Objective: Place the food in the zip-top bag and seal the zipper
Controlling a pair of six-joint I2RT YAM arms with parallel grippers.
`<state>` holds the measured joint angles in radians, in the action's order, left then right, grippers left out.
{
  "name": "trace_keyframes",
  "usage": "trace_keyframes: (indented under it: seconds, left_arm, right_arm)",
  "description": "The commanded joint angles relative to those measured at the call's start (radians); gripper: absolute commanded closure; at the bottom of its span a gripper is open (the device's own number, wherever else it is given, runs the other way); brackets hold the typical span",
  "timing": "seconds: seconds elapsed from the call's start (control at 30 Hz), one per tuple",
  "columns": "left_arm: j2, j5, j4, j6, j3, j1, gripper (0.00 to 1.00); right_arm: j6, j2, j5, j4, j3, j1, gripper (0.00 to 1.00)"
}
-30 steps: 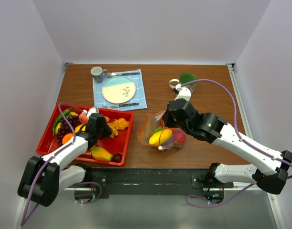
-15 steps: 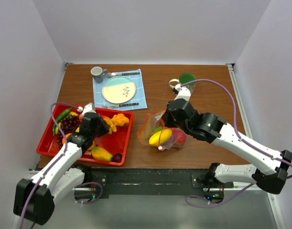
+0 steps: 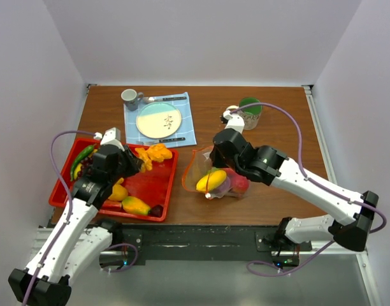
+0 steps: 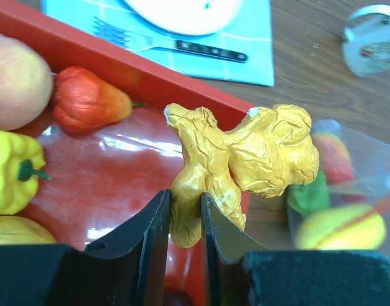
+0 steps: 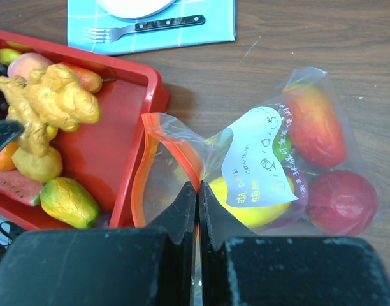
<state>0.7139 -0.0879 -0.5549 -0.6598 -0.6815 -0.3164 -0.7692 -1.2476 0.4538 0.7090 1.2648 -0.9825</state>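
My left gripper (image 4: 185, 197) is shut on the lower lobe of a knobbly golden ginger root (image 4: 246, 150), one piece of the food. It holds the ginger root (image 3: 153, 153) raised over the right part of the red tray (image 3: 158, 188). My right gripper (image 5: 197, 186) is shut on the orange zipper (image 5: 182, 148) of the clear zip-top bag (image 5: 259, 159), holding its mouth open toward the tray. Inside the bag (image 3: 222, 180) lie a yellow mango (image 3: 211, 180), a red-yellow fruit (image 5: 313, 124) and a dark red one (image 5: 341, 201).
More food is in the tray: a green chili (image 3: 82, 156), a yellow pepper (image 4: 10, 169), a peach (image 4: 16, 80) and a mango (image 3: 136, 205). At the back a plate (image 3: 158, 120) lies on a blue cloth with cutlery, beside a grey cup (image 3: 129, 97). A green mug (image 3: 250, 109) stands behind the bag.
My left gripper closed on the ginger root and lifted it off the tray floor. My right arm shifted slightly left, taking the bag with it.
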Motion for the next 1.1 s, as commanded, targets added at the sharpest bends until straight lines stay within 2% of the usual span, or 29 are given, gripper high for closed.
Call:
trace_keyframes:
  seconds: [0.0, 0.3, 0.57, 0.77, 1.07]
  left_arm:
    - [-0.027, 0.117, -0.069, 0.031, -0.081, 0.004, 0.93]
    - [-0.05, 0.237, -0.174, 0.077, -0.187, -0.001, 0.93]
    - [-0.018, 0.287, -0.172, 0.083, -0.207, -0.047, 0.94]
    - [0.073, 0.128, -0.126, 0.008, -0.214, -0.26, 0.93]
    - [0.269, 0.039, -0.076, 0.005, -0.306, -0.332, 0.94]
  right_arm:
    - [0.008, -0.038, 0.029, -0.052, 0.073, 0.001, 1.0]
    - [0.002, -0.121, 0.016, -0.092, 0.113, 0.001, 1.0]
    - [0.001, -0.161, 0.019, -0.095, 0.159, -0.01, 1.0]
    - [-0.002, -0.158, 0.025, -0.086, 0.156, -0.013, 1.0]
    - [-0.018, -0.102, 0.049, -0.071, 0.102, -0.05, 1.0]
